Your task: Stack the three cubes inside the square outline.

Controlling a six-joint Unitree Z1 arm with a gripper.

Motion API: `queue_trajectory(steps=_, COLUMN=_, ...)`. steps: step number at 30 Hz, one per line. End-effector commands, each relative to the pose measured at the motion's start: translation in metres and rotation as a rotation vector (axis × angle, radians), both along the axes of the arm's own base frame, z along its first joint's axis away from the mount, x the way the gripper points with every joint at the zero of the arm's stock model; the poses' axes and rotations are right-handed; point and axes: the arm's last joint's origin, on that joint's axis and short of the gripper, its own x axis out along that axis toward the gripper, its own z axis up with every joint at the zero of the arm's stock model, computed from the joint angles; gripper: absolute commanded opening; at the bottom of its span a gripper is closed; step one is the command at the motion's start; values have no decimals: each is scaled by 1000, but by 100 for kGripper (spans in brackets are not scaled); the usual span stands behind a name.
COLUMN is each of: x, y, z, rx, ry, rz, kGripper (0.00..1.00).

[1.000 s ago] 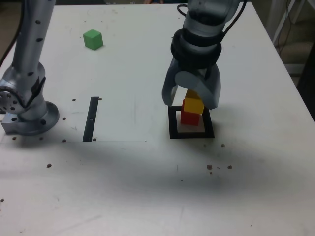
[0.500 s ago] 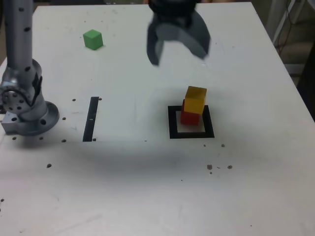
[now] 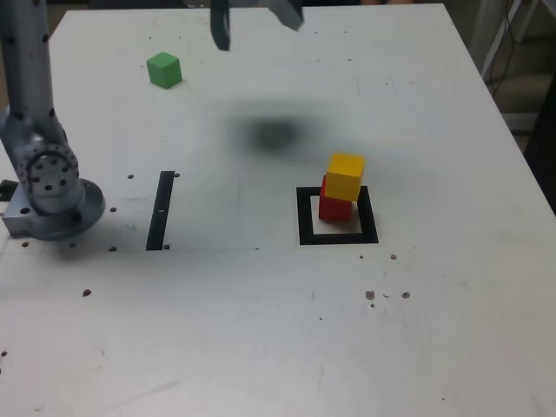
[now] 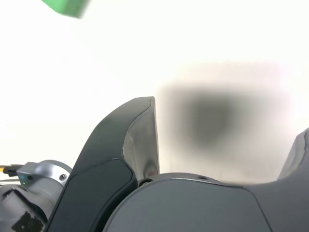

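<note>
A yellow cube sits on a red cube, set a little off toward the exterior view's right. The pair stands inside the square outline. Far off at the back left of the exterior view lies the green cube, which also shows blurred at the edge of the wrist view. My gripper is high above the table at the top edge of the exterior view, open and empty. The wrist view shows its fingers spread wide with only table between them.
The arm's metal base stands at the exterior view's left. A thin black strip lies between the base and the outline. The gripper's shadow falls on the white table. Small dark specks dot the front area.
The gripper opened off the yellow cube, rose, and swung toward the back left of the exterior view. The yellow cube stays on the red one.
</note>
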Motion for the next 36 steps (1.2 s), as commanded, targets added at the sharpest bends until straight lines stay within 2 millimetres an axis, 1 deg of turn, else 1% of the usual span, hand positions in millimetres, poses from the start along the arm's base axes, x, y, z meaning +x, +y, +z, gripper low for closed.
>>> queue_trajectory(steps=1, x=-5, y=16, z=-2, rx=2, ry=4, rz=40, kGripper=99)
queue_trajectory(steps=4, x=-15, y=35, z=-7, rx=-3, ry=22, rz=92, kGripper=99)
queue_trajectory(steps=13, x=-41, y=74, z=-27, rx=-57, ry=85, rz=218, kGripper=99)
queue_trajectory(steps=20, x=-64, y=100, z=-37, rx=-75, ry=98, rz=319, kGripper=99)
queue_trajectory(steps=23, x=-77, y=110, z=-42, rx=-88, ry=115, rz=371, kGripper=99)
queue_trajectory(steps=28, x=-96, y=119, z=-49, rx=-103, ry=143, rz=433, kGripper=99)
queue_trajectory(steps=31, x=-101, y=122, z=-55, rx=-116, ry=157, rz=453, kGripper=99)
queue_trajectory(steps=36, x=-108, y=130, z=-71, rx=-151, ry=186, rz=492, kGripper=99)
